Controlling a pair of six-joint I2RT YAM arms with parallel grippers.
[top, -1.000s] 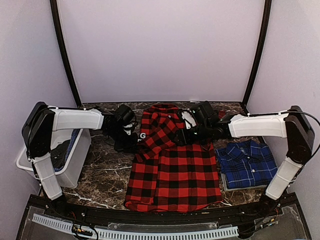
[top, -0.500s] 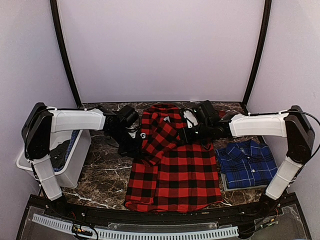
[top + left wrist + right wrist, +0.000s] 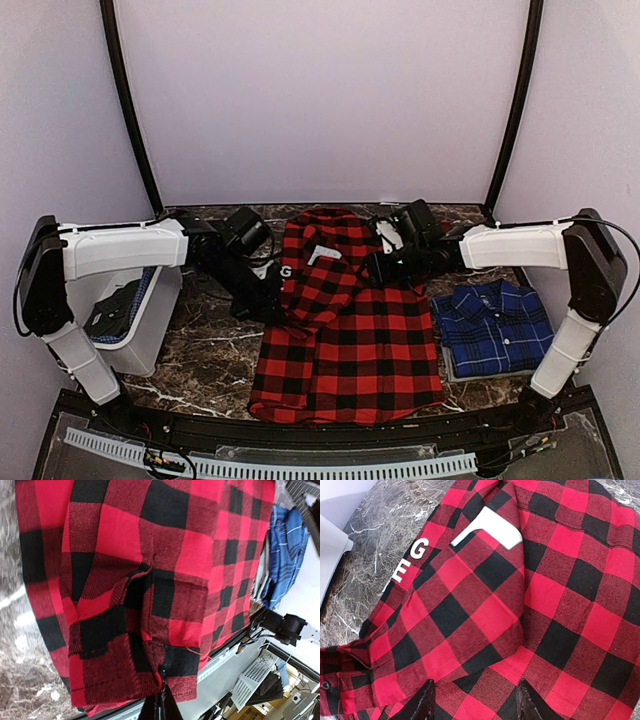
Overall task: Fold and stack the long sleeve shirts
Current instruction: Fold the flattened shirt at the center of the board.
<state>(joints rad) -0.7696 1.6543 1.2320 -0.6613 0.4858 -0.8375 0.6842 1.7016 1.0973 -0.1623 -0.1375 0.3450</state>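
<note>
The red-and-black checked shirt [image 3: 350, 345] lies flat in the middle of the table, its left sleeve [image 3: 320, 285] folded over onto the body. My left gripper [image 3: 266, 300] is at the shirt's left edge, shut on the sleeve cuff [image 3: 165, 667]; in the left wrist view the gripper [image 3: 162, 686] pinches the cuff. My right gripper [image 3: 385, 266] hovers over the upper right of the shirt. In the right wrist view it [image 3: 476, 697] is open and empty above the cloth [image 3: 560, 595]. The blue-and-navy plaid shirt [image 3: 492, 328] lies folded at the right.
A white bin [image 3: 150, 325] holding dark clothes stands at the left edge of the marble table [image 3: 215, 355]. A white tag [image 3: 490, 527] and white letters [image 3: 410, 560] show on the red shirt. The blue shirt also shows in the left wrist view [image 3: 287, 545].
My left gripper has moved right and nearer with the cuff, drawing the sleeve further over the shirt body. My right gripper has shifted slightly right and stays open.
</note>
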